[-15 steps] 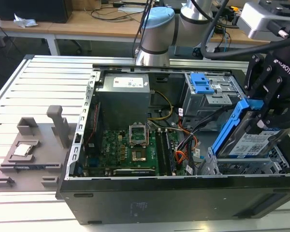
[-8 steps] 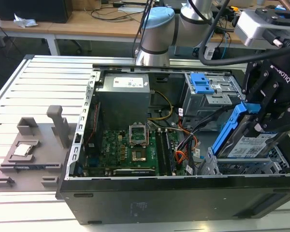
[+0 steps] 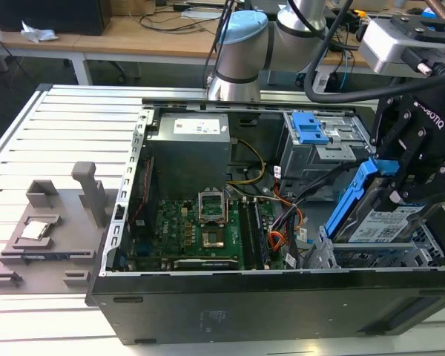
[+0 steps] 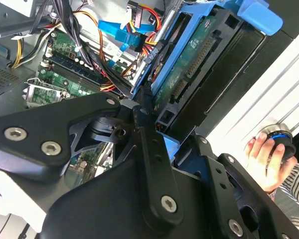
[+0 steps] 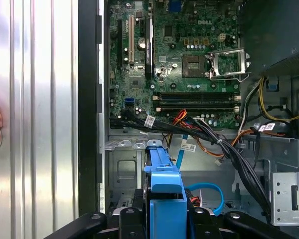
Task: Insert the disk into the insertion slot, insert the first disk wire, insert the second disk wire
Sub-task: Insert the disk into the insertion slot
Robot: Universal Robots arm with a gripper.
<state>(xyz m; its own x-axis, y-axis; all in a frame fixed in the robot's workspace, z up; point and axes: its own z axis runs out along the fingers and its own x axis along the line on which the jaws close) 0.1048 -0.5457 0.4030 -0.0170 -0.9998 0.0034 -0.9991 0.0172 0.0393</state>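
Note:
The disk (image 3: 388,224), silver with a white label, sits tilted in its bright blue carrier (image 3: 358,194) at the case's front corner on the exterior view's right. My gripper (image 3: 397,184) is shut on the carrier's upper end. The disk's lower end rests in the mouth of the insertion slot (image 3: 332,256), the silver perforated cage. In the first wrist view the carrier (image 5: 164,186) stands between my fingers above the cage floor (image 5: 123,172). The second disk wire (image 5: 210,190) loops light blue beside it. A red lead (image 4: 148,10) runs to a dark plug among the cables.
A grey cage with a blue latch (image 3: 311,130) stands behind the slot. The motherboard (image 3: 200,230), the power supply (image 3: 189,141) and black cable bundles (image 5: 239,159) fill the case. A grey fixture (image 3: 52,230) lies on the slatted table. A person's hand (image 4: 266,154) rests beside the case.

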